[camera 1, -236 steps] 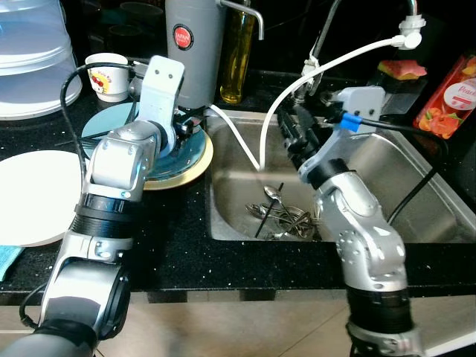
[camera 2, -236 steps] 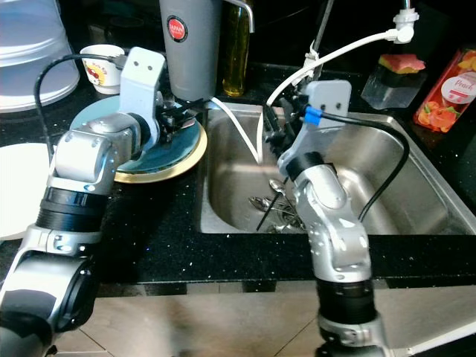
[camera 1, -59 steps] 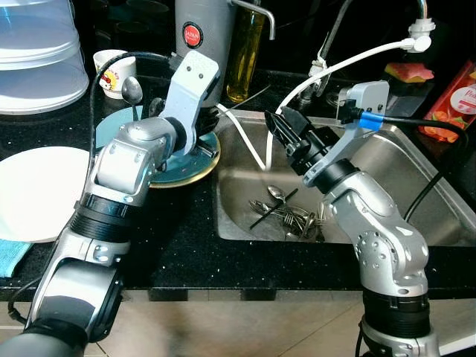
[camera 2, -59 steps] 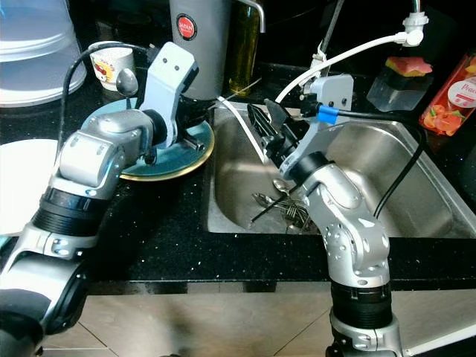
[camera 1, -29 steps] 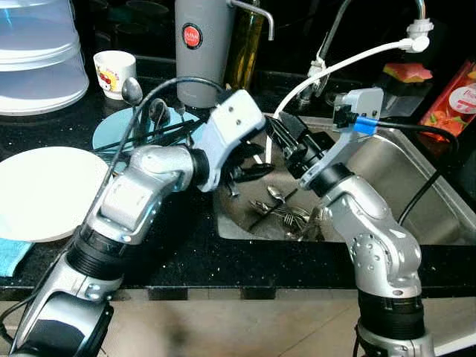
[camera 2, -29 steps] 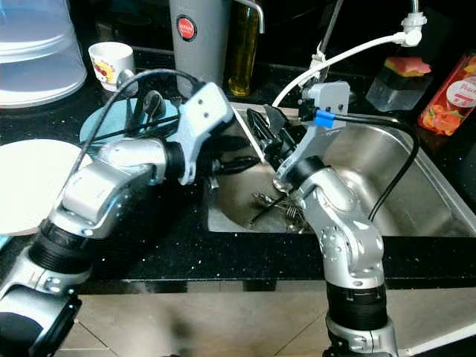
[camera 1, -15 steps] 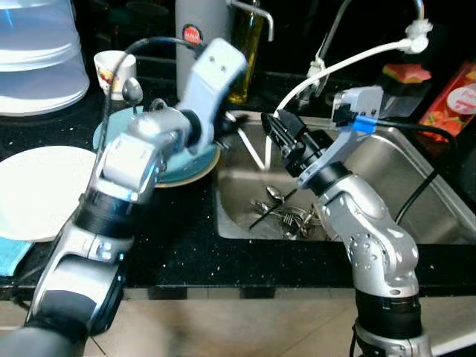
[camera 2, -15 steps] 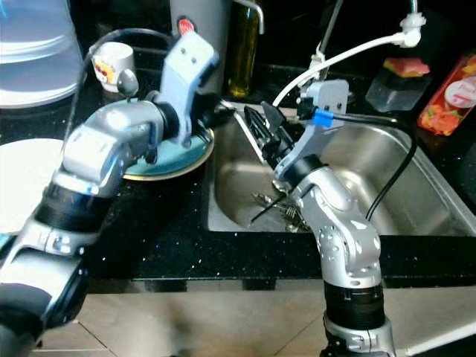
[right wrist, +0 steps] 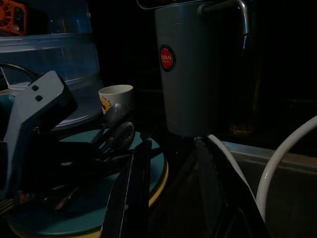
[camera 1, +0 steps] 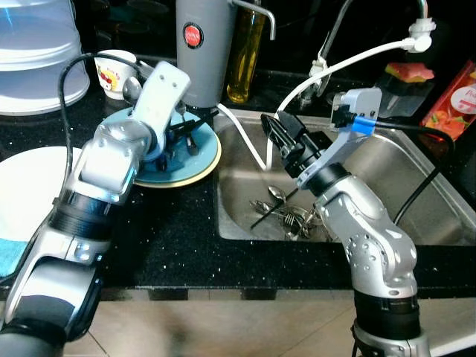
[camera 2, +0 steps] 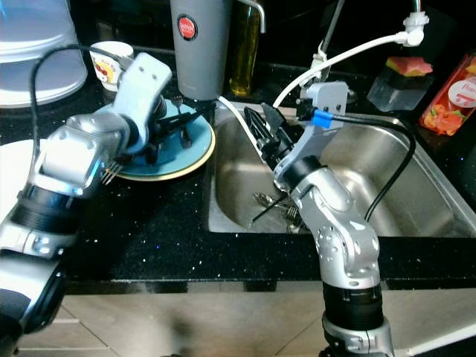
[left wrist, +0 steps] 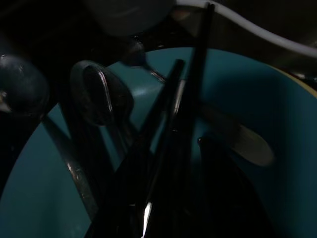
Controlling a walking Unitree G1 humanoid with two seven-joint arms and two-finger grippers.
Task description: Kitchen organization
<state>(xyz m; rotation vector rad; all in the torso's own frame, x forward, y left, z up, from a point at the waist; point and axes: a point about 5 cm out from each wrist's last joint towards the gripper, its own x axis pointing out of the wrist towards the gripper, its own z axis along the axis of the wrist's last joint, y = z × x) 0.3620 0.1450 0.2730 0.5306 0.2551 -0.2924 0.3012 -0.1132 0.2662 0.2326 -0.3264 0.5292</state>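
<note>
While the left gripper (camera 1: 186, 132) sits low over the teal plate (camera 1: 202, 152) on the black counter (camera 1: 163, 238), its fingers lie among spoons and dark utensils (left wrist: 99, 99) on that plate, and whether they are clamped on anything cannot be told. That plate rests on a cream plate whose rim nearly reaches the sink (camera 1: 416, 186) edge, with the grey flask (camera 1: 202, 44) close behind. Over the sink's far-left corner the right gripper (camera 1: 279, 134) hovers, fingers parted and empty, beside the white hose (camera 1: 349, 59); cutlery (camera 1: 286, 216) lies below it in the basin. Its wrist view looks across at the plate, flask and a small cup (right wrist: 115, 96); the left wrist view gives the spoon bowls close up.
</note>
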